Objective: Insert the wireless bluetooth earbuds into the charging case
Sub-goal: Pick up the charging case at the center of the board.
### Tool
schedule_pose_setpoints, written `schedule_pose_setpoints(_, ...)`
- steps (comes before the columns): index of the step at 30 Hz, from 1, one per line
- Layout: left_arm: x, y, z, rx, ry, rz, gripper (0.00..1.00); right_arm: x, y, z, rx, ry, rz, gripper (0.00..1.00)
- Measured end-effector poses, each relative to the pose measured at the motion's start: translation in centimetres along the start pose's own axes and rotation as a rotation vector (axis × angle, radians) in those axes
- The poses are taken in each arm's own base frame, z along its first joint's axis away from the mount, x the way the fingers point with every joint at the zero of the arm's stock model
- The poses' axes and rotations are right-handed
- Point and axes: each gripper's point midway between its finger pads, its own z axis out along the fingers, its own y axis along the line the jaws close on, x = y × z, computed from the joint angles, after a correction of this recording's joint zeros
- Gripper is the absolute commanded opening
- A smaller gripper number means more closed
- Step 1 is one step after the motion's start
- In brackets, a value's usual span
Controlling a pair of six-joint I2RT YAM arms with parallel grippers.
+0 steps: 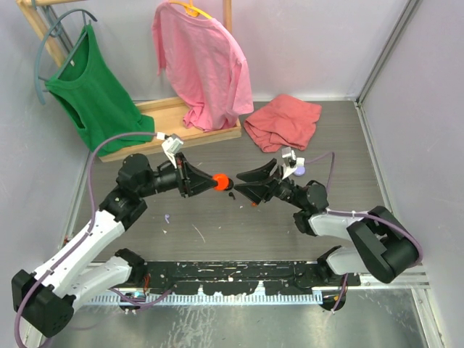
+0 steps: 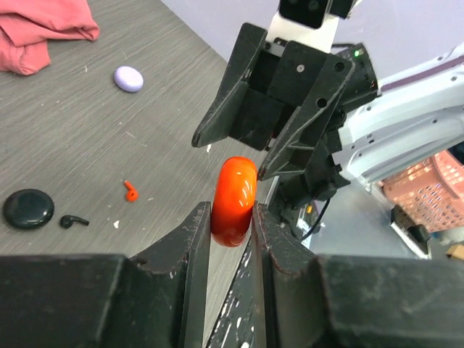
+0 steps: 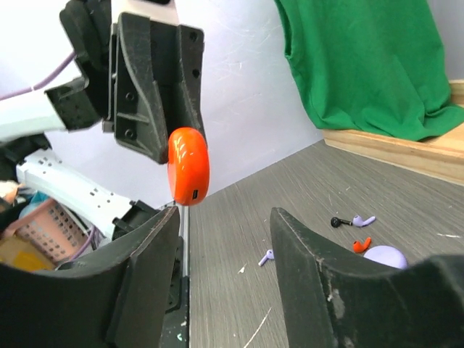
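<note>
L gripper pinches orange charging case across its broad faces (glossy, rigid, likely slippery). R gripper spread, empty. Orange earbud: tiny, light; take by stem.

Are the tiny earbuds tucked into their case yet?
Not yet. Nothing looks done: the red-orange earbud, black earbud and a lavender earbud lie loose on the table. In hand: the left gripper pinches the orange charging case, apparently closed; the right gripper is open facing it. Left: opening the case and seating buds.
</note>
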Motion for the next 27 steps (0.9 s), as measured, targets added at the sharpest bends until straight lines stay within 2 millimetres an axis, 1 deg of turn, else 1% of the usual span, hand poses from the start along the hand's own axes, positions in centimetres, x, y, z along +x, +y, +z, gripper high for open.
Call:
schedule_pose_setpoints(4,-0.3,-0.5,-0.4,-0.018,0.057,0.024,0.06,0.1,1.2,-0.5,-0.073,0.062,-0.061,0.64)
schedule_pose_setpoints(8,-0.5,-0.7,-0.9,-0.05,0.139,0.049,0.06,0.1,2.1,0.0,-0.136,0.153,-0.142,0.65)
schedule_pose_setpoints(12,0.1,-0.8,-1.6,-0.075,0.225,0.072,0.07,-0.4,2.6,0.3,-0.167,0.216,-0.239,0.65)
schedule_pose_setpoints(16,0.8,-1.1,-2.0,-0.083,0.319,0.106,0.08,-0.1,2.6,0.5,-0.188,0.276,-0.281,0.65)
schedule_pose_setpoints(21,2.3,-1.9,-1.8,-0.06,0.454,0.176,0.08,1.4,2.8,0.9,-0.23,0.346,-0.279,0.63)
schedule_pose_setpoints(27,4.2,-2.0,-1.7,-0.048,0.581,0.251,0.08,3.6,3.6,1.3,-0.29,0.425,-0.256,0.6)
